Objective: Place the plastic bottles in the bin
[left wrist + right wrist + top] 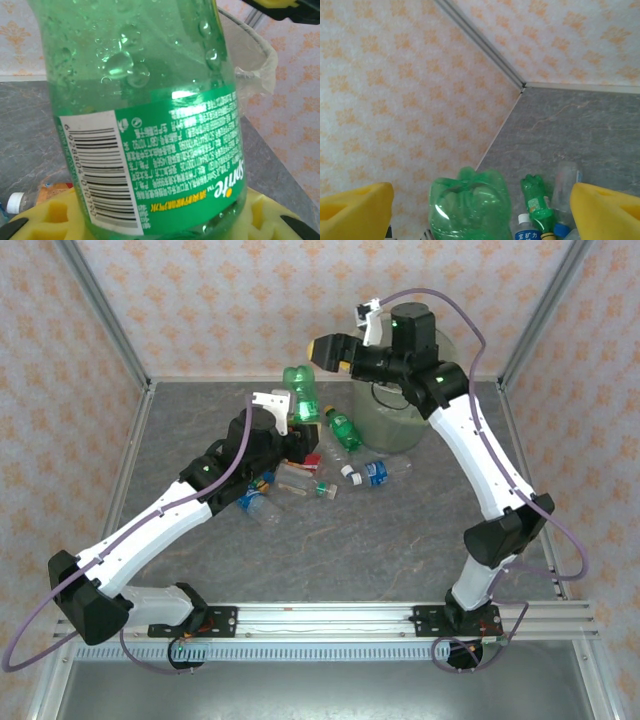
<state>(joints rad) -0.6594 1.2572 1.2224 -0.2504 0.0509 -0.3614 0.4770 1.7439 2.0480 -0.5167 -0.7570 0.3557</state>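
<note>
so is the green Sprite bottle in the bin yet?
No, the left gripper holds the Sprite bottle up, left of the bin in the top view.

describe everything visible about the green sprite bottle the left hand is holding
The green Sprite bottle is translucent green plastic with droplets clinging inside. Its green label carries white print and a white barcode panel. The left hand grips it near the label between yellow pads, clear of the table and left of the bin. The lobed base points away from the hand. The cap is hidden.
</note>
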